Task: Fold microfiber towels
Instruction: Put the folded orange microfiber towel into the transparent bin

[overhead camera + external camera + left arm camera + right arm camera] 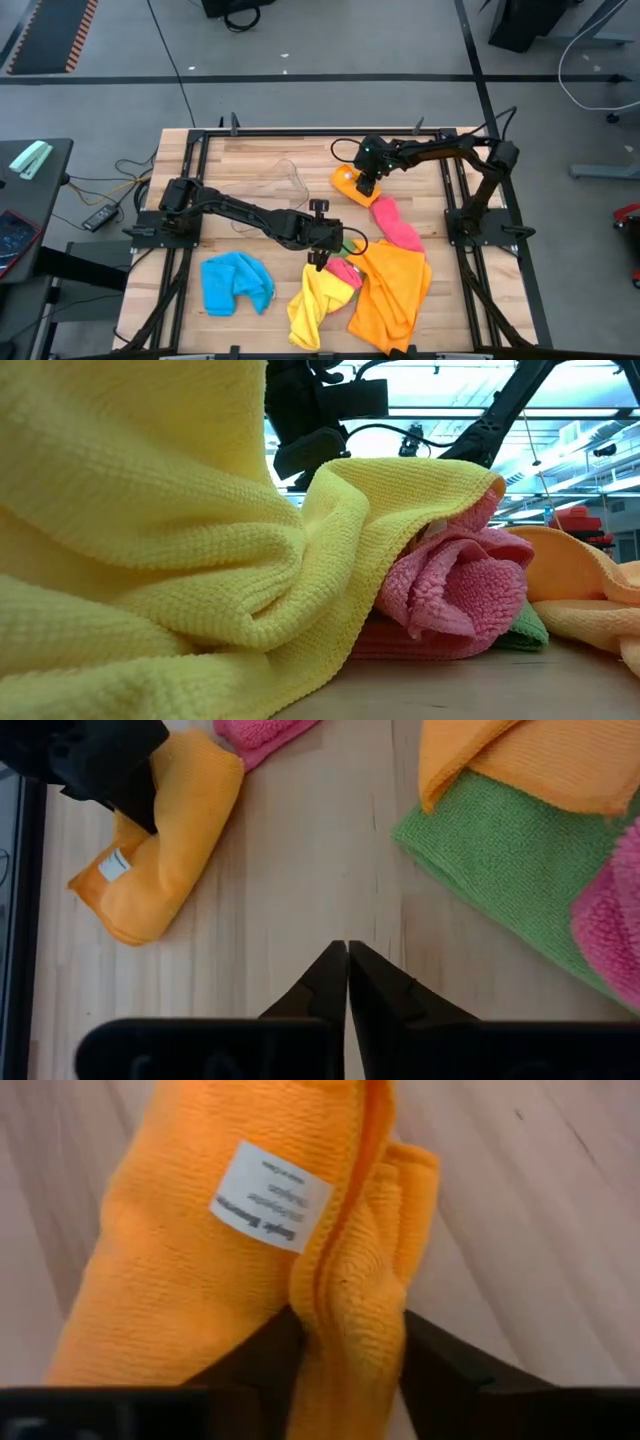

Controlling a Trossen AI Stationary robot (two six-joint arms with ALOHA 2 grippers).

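Note:
A small folded orange towel (350,188) with a white label (270,1195) lies on the table's far middle. My right gripper (367,185) is closing on it. My left gripper (347,960) is shut and empty over bare wood, beside a pile of towels in the table's near middle. In the pile are a yellow towel (315,305), a pink one (455,595), a green one (500,870) and a large orange one (392,290). Another pink towel (400,225) lies past the pile. A crumpled blue towel (235,282) lies at the near left. My right gripper has a thick folded edge (345,1315) of the orange towel between its two fingers, several layers together. The fingers come from above, slanting down. The towel lies on the table, and it also shows in the left wrist view (160,850).
A clear plastic tub (285,180) stands at the far middle, left of the folded orange towel. Bare wood shows between the tub, the blue towel and the pile. The black frame rails (190,200) run along the table's left and right sides.

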